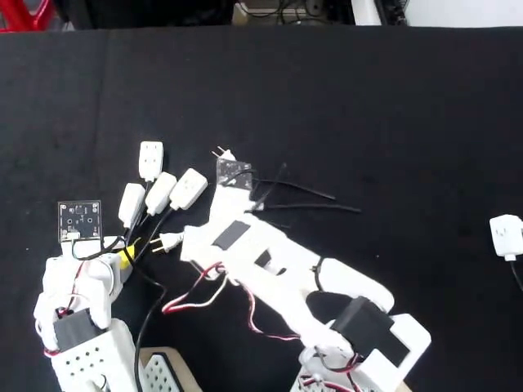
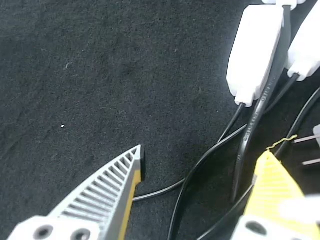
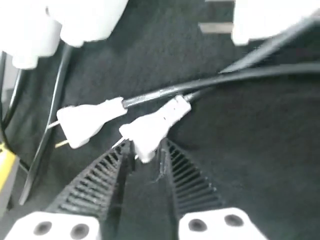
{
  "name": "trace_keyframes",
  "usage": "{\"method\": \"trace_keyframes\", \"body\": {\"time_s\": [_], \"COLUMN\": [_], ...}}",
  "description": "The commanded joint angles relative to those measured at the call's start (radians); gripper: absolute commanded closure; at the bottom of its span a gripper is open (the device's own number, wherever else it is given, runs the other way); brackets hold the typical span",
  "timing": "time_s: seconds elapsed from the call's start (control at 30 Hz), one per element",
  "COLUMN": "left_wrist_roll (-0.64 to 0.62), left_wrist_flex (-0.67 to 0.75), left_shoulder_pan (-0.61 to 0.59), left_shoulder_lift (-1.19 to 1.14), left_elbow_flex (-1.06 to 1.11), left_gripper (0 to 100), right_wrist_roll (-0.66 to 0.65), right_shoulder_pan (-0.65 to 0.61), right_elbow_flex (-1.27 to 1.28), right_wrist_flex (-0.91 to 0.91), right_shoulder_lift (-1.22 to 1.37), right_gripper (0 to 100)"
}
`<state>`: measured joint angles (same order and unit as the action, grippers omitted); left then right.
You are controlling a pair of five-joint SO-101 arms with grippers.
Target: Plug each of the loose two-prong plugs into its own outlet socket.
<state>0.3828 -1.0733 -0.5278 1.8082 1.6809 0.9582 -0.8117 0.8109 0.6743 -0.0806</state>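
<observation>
Plug point(image 3: 150, 131) clamped in my right gripper point(image 3: 146, 148), spare plug point(image 1: 169, 242) loose at its 10 o'clock, left gripper point(image 2: 202, 152) wide open, empty; nothing in sockets point(image 1: 159, 193) yet, I reckon.

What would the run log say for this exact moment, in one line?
left gripper: open, empty | right gripper: shut on plug | second plug: lying loose beside it

black-covered table point(image 1: 392, 114)
</observation>
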Motion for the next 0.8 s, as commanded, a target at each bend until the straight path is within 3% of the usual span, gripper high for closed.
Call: {"method": "trace_keyframes", "body": {"time_s": [0.0,0.63,0.77], "left_wrist_roll": [0.006,0.006,0.006], "left_wrist_flex": [0.012,0.012,0.012], "left_shoulder_pan": [0.001,0.001,0.001], "left_shoulder_lift": [0.008,0.008,0.008], "left_elbow_flex": [0.019,0.019,0.019], "left_gripper": [65,65,65], "right_wrist_roll": [-0.005,-0.095,-0.089], "right_shoulder_pan": [0.054,0.104,0.098], "right_elbow_flex": [0.002,-0.084,-0.082], "right_wrist_flex": [-0.014,0.167,0.132], "right_shoulder_lift": [-0.018,-0.054,-0.054], "right_gripper": [97.0,98.5,90.9]}}
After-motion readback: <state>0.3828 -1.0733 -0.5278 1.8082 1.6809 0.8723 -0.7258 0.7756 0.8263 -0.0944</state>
